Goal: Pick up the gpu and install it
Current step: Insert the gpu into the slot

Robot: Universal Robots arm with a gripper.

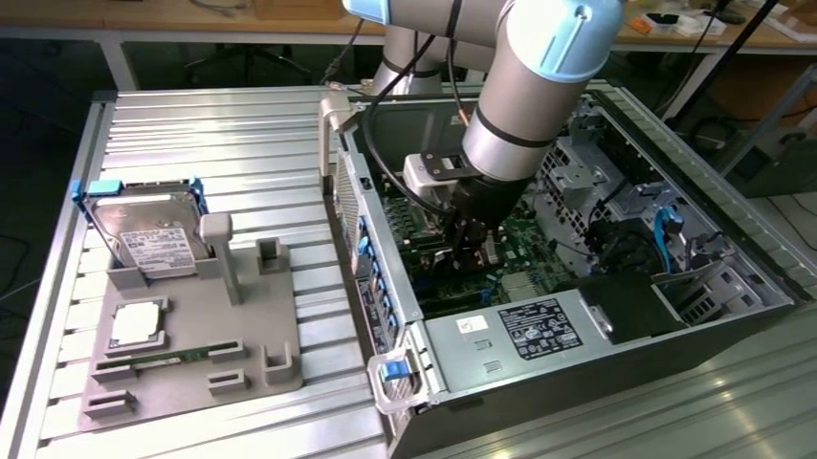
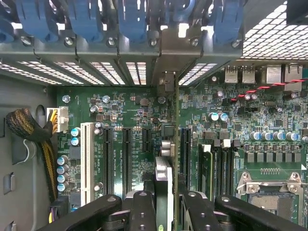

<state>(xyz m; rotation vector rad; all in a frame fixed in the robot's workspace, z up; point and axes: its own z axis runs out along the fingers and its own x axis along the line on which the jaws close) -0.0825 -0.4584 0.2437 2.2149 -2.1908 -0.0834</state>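
Reaching down into computer case (image 1: 715, 316) — end effector (image 2: 166, 202) clamped on gpu (image 2: 175, 159), edge-on above motherboard (image 2: 130, 115).

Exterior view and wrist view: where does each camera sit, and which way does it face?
Exterior view: high off the arm, looking down on the open computer case and parts tray; the arm and gripper reach into the case.
Wrist view: on the wrist, facing the motherboard; gripper holds the gpu edge-on.
Shared: the motherboard, gripper.
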